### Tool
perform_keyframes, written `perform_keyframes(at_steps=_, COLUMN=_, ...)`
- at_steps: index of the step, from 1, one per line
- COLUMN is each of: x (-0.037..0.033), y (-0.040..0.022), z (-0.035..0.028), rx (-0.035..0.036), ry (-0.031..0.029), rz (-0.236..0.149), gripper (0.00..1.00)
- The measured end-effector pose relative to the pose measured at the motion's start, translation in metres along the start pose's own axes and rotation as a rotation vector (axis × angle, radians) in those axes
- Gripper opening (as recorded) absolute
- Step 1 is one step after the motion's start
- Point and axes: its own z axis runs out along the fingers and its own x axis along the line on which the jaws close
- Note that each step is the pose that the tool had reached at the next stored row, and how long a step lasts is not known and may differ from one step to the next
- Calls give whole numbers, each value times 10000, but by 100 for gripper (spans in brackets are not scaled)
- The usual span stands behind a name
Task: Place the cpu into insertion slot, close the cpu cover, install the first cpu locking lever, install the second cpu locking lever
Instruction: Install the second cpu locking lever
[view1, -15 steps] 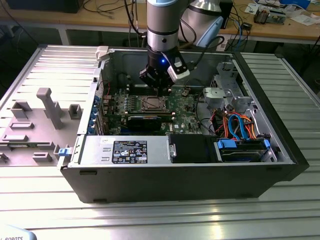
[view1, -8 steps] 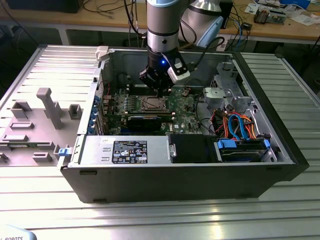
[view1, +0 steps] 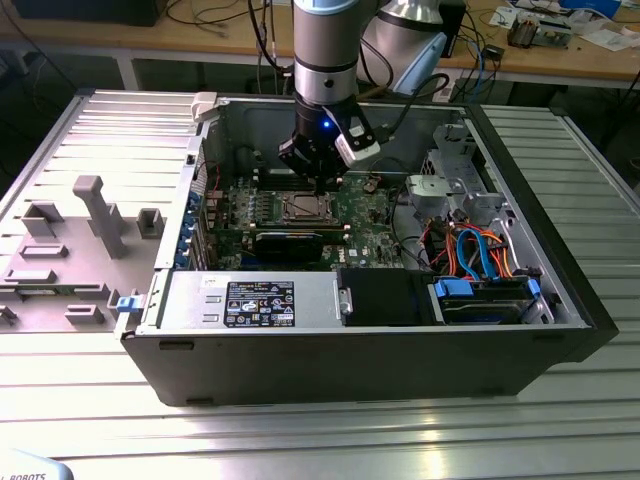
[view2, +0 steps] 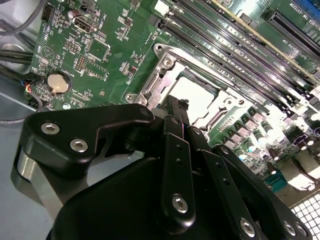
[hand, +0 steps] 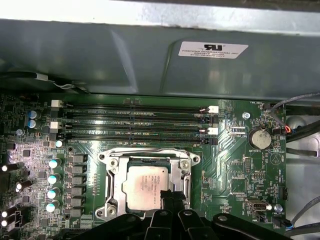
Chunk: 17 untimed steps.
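The cpu (hand: 145, 186) lies flat in the insertion slot (hand: 107, 202) on the green motherboard, its silvery top showing through the window of the cpu cover (hand: 150, 159), which lies down over it. A thin wire lever (hand: 145, 149) runs along the cover's edge nearest the memory slots. My gripper (hand: 173, 196) is shut with nothing between its fingers, its black tips together just over the socket's edge at one corner of the chip. In the second wrist view the gripper (view2: 175, 105) hangs close above the cpu (view2: 197, 95). In the exterior view the gripper (view1: 318, 186) stands inside the open computer case, right over the socket (view1: 303, 208).
Parallel memory slots (hand: 135, 122) lie beside the socket, a coin battery (hand: 260, 137) and capacitors (hand: 52, 178) flank it. The case wall (hand: 150, 55) rises behind. A black card (view1: 290, 240), power supply (view1: 250, 300) and cabled drive cage (view1: 480, 265) fill the case; a grey fixture tray (view1: 70, 250) sits outside.
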Motion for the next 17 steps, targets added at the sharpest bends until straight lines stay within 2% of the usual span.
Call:
perform_keyframes(at_steps=4, x=-2, y=1, z=-31, rx=-4, ry=-2, rz=-1, gripper=11)
perform_keyframes(at_steps=11, x=0, y=-40, z=-22, rx=-5, ry=-1, rz=0, gripper=11)
perform_keyframes(at_steps=17, x=1, y=-42, z=-22, rx=-3, ry=0, rz=1, gripper=11)
